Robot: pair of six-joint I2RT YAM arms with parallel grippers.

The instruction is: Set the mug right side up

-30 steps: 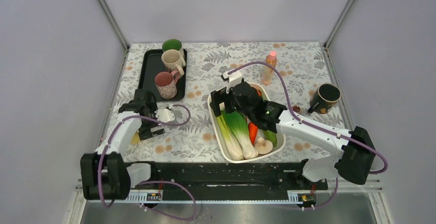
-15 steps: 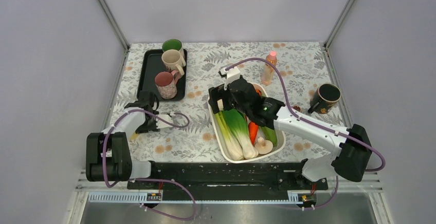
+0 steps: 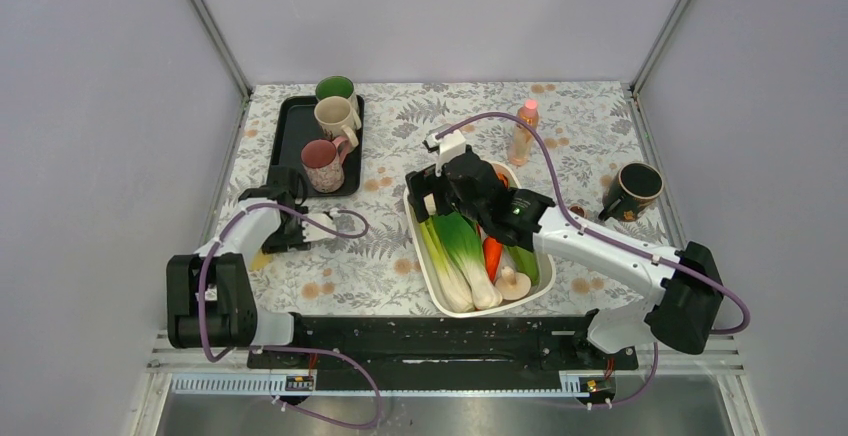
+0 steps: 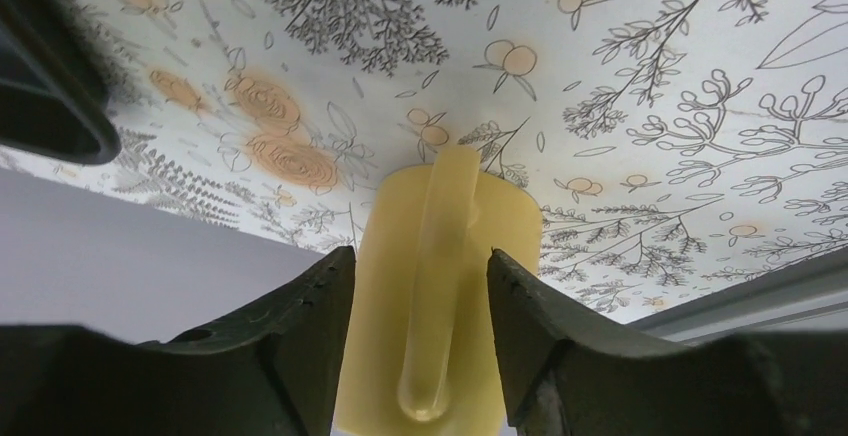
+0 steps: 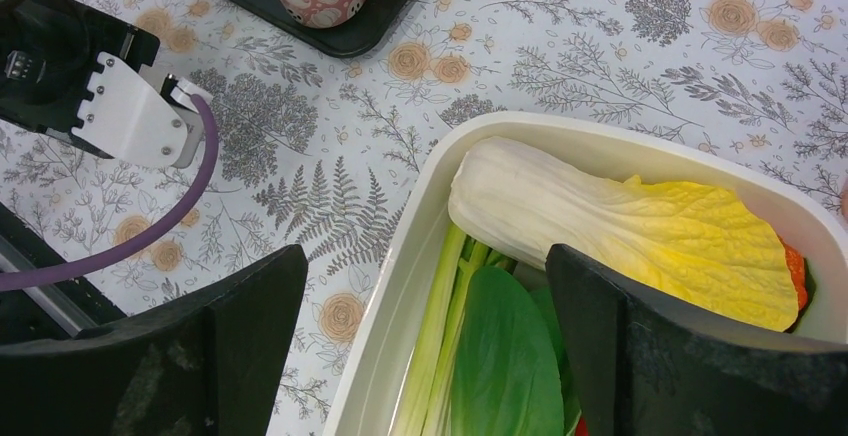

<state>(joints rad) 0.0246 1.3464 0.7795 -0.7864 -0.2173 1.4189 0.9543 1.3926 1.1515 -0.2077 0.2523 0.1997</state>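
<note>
A pale yellow mug sits between the two fingers of my left gripper, its handle facing the camera and its far end on the flowered table. The fingers are closing around its handle. In the top view only a sliver of the mug shows under the left gripper, near the table's left edge. I cannot tell which end of the mug is up. My right gripper hovers open and empty over the left rim of the white basin.
A black tray at the back left holds three upright mugs. The white basin of vegetables fills the middle. A pink bottle stands behind it and a dark mug at the right. The left wall is close to the left gripper.
The left arm has moved only a little and the gripper has turned slightly over the yellow mug. The right gripper has shifted slightly back and left over the basin.
</note>
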